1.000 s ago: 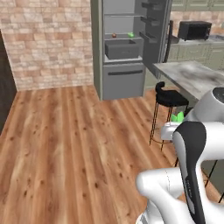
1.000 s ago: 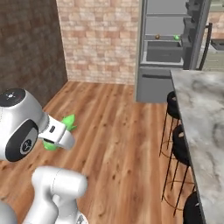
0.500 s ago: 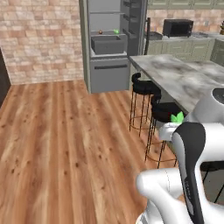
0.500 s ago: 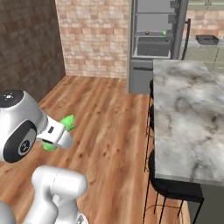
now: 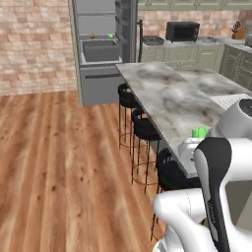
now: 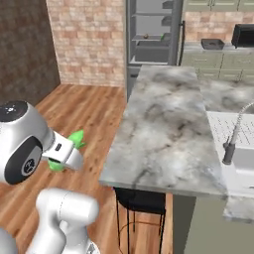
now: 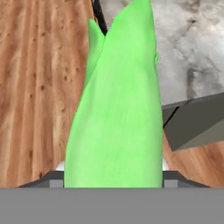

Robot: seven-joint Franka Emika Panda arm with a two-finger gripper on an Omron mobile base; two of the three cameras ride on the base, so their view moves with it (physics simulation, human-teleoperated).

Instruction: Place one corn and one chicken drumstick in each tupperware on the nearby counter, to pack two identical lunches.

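Observation:
My gripper (image 7: 113, 176) is shut on a bright-green corn (image 7: 118, 109), which stands up between the fingers and covers the middle of the hand view. That corn (image 6: 75, 139) pokes out on both sides of the gripper (image 6: 63, 155) at the left of the right base view, above the wood floor. Its green tip (image 5: 199, 132) shows beside the arm in the left base view. A grey tupperware (image 6: 212, 43) sits far off on the counter (image 6: 206, 49) with olive-green fronts; this tupperware (image 5: 153, 40) lies left of the microwave. A small green piece and a brown one sit in the open fridge, too small to name.
The marbled island (image 6: 163, 124) lies between me and the back counter, with black stools (image 5: 145, 130) along its floor side and a sink with faucet (image 6: 232, 144) at the right. An open fridge (image 5: 101, 44) stands at the back. A black microwave (image 5: 182, 31) sits on the counter.
The whole scene has shifted: the base has driven and turned, bringing the island close and the back counter into view. The corn stays in the shut gripper.

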